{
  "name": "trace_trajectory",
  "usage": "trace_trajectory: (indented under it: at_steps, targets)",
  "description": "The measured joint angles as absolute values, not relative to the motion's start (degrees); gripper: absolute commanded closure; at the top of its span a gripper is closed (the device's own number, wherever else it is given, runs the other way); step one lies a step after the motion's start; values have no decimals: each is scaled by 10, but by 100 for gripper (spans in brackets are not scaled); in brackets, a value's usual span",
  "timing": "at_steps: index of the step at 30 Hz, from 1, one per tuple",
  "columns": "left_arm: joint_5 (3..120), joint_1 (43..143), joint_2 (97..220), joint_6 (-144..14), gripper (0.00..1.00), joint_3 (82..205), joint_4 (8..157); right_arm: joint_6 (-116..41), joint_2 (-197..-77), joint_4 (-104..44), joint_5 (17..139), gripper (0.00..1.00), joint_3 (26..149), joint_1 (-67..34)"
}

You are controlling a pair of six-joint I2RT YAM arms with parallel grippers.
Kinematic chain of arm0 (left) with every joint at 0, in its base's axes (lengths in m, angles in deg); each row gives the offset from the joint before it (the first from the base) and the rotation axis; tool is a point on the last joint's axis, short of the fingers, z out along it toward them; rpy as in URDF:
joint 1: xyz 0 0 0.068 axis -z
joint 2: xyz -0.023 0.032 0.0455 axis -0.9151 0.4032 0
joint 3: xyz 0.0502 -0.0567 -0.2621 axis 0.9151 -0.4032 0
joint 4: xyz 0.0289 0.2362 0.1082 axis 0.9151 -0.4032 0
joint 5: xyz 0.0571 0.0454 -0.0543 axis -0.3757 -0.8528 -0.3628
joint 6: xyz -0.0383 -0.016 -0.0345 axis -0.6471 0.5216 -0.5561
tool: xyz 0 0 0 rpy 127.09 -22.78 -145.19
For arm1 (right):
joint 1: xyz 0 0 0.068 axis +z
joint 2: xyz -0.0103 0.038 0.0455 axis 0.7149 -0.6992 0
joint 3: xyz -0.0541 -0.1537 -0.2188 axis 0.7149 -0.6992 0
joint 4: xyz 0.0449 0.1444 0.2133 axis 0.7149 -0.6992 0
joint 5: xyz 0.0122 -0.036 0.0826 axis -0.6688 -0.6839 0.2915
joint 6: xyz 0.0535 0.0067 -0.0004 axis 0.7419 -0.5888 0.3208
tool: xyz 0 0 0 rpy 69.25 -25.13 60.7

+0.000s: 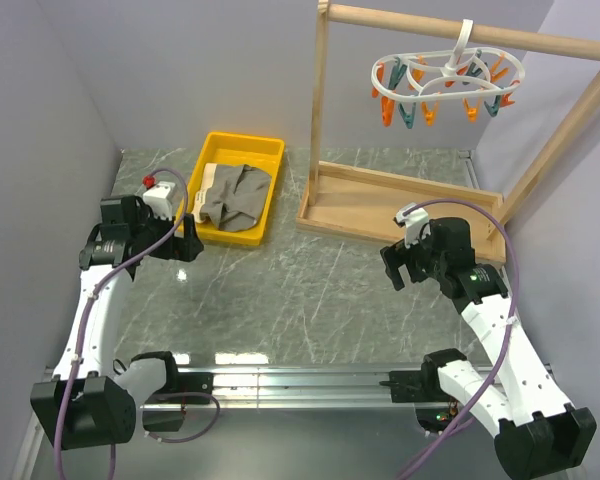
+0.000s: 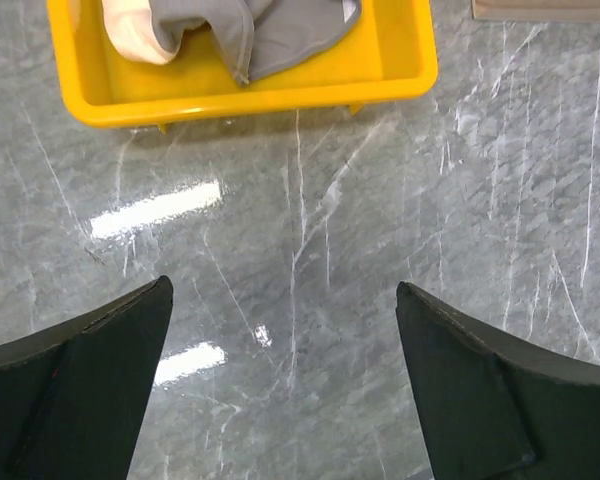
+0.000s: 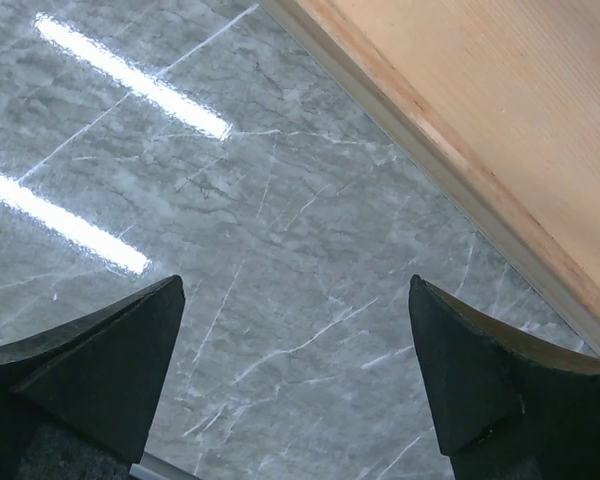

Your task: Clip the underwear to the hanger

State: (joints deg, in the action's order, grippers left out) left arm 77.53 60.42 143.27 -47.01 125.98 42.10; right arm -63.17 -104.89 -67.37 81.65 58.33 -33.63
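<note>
Currently I see my left claw [image 2: 283, 290] wide open near the yellow tray [image 2: 230, 100] holding the underwear [image 2: 290, 30]; right claw [image 3: 295, 285] likewise open beside the wooden rack base [image 3: 480, 120]

You'll find the underwear [image 1: 237, 196] lying in the tray [image 1: 245, 138] at upper left, the hanger [image 1: 450, 68] hung from the rack [image 1: 318, 100] bar at upper right.

yellow tray [image 1: 271, 150], wooden rack [image 1: 380, 195], marble table [image 1: 300, 290]
</note>
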Motion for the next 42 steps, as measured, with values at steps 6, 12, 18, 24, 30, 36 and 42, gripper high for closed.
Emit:
trace_trajectory:
  at_steps: [6,12,18,24,30,36,42]
  targets:
    - [775,604,1434,-473,1,1263,431,-627,-1047,-672,818,0,583,-336]
    - [742,604,1486,-498,1,1316,459,-623,-1045,-672,812,0,584,-336]
    - [720,604,1611,-502,1,1459,484,-620,-1040,-668,789,0,593,-336]
    - [730,613,1755,-525,1,1569,499,-619,-1042,-656,783,0,603,-336]
    - [691,670,1871,-560,3,1614,516,-619,-1047,-655,779,0,603,-336]
    - [630,722,1980,-576,8,1670,530,-619,-1052,-655,776,0,603,-336]
    - [603,725,2059,-575,10,1712,525,-620,-1056,-655,775,0,603,-336]
